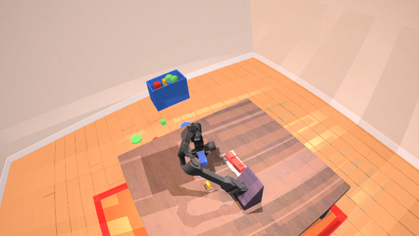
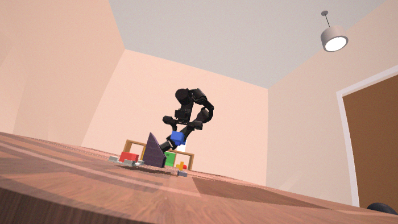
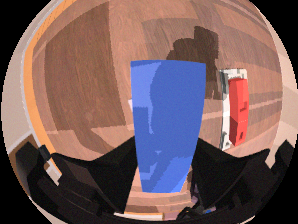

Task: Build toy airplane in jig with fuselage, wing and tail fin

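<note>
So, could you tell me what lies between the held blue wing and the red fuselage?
Only bare table, seen in the wrist view between wing and fuselage.
</note>
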`<state>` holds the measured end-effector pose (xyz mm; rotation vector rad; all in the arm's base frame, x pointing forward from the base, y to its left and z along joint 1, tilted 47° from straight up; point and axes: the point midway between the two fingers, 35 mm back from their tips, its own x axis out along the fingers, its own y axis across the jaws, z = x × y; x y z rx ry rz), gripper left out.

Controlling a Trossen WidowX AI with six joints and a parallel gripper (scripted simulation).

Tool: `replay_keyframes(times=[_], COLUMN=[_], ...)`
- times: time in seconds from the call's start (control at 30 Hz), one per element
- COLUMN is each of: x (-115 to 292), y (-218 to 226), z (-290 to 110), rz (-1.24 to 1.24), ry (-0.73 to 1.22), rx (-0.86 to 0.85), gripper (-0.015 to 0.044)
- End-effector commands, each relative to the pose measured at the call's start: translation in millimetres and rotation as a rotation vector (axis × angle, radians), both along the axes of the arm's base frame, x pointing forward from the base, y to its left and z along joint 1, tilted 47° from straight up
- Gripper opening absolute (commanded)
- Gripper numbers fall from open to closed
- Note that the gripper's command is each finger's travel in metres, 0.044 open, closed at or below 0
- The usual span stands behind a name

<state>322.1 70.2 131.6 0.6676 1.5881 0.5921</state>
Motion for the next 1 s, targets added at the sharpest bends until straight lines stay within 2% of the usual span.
replay_keyframes(times=[0.0,0.97], x=[3,8], y=[-10,-64], z=[-14,-92], rz=[-0.062,-0.46], ry=[0.064,0.465], rx=[-0.014,-0.067], gripper=[0.0,0.0])
